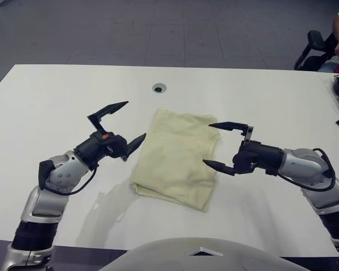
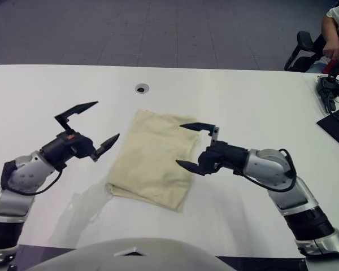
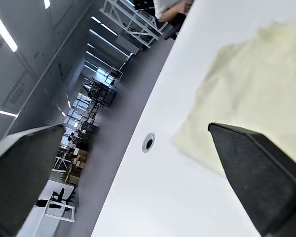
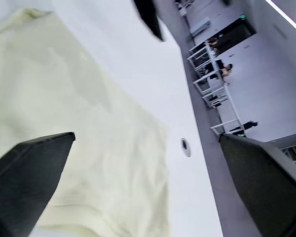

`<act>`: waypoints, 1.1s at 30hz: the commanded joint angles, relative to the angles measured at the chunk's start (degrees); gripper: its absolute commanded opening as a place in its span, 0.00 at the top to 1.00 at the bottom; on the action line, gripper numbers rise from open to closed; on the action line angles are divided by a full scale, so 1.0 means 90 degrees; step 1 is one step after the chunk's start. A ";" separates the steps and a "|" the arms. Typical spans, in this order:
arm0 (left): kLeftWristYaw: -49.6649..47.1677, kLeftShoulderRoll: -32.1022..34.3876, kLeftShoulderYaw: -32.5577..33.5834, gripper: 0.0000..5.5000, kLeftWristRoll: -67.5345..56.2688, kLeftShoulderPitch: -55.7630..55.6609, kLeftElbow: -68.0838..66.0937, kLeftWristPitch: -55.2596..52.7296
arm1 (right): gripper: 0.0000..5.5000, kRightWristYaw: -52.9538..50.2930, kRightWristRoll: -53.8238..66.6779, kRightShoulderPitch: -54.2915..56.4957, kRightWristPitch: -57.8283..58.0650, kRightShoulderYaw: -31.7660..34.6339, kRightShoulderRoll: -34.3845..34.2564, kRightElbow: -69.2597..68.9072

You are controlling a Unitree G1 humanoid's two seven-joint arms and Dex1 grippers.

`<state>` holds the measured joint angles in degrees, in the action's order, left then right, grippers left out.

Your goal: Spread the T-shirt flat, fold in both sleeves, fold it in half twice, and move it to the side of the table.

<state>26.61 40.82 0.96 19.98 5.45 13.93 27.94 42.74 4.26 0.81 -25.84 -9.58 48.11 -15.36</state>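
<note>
left eye view: you see the t-shirt, pale yellow, lying folded into a compact, roughly rectangular pad near the middle of the white table. it is slightly skewed, with its layered edge toward the robot. a small round grommet hole sits in the tabletop beyond the shirt, apart from it. your left gripper hovers just beside the shirt's left edge with its two dark fingers spread wide and nothing between them. your right gripper is at the shirt's right edge, also spread wide and empty. its lower fingertip is over the cloth border and its upper one is over the far right corner.

right eye view: the same layout shows, with the shirt between the two released grippers. a bundle of black gear and a flat black item lie at the table's far right edge, well apart from the shirt.

left wrist view: one dark finger overlaps the shirt in the frame, and you cannot tell whether it touches. the other finger stands far from it, so the tool is released.

right wrist view: the cloth spreads beneath the fingers, which are parted wide and hold nothing. the grommet hole lies just past the shirt's edge.
</note>
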 commanded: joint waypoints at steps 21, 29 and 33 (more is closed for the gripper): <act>-0.1211 0.1660 -0.0878 0.29 0.2246 0.1433 -0.0904 0.2268 | 0.20 -0.0424 -0.3244 -0.1634 -0.3098 -0.0255 0.0225 0.1160; -0.0763 0.1617 -0.1251 0.58 0.1865 0.1501 -0.0685 0.2099 | 0.48 -0.0698 -0.3477 -0.1437 -0.3041 -0.0724 0.0073 0.1266; -0.0756 0.1618 -0.1240 0.69 0.1877 0.1469 -0.0789 0.2095 | 0.59 -0.0653 -0.3325 -0.1475 -0.2953 -0.1013 0.0037 0.1251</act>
<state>18.31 54.79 -9.68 35.83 18.20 7.96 47.38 35.01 -24.47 -11.32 -54.04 -16.39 48.35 -5.11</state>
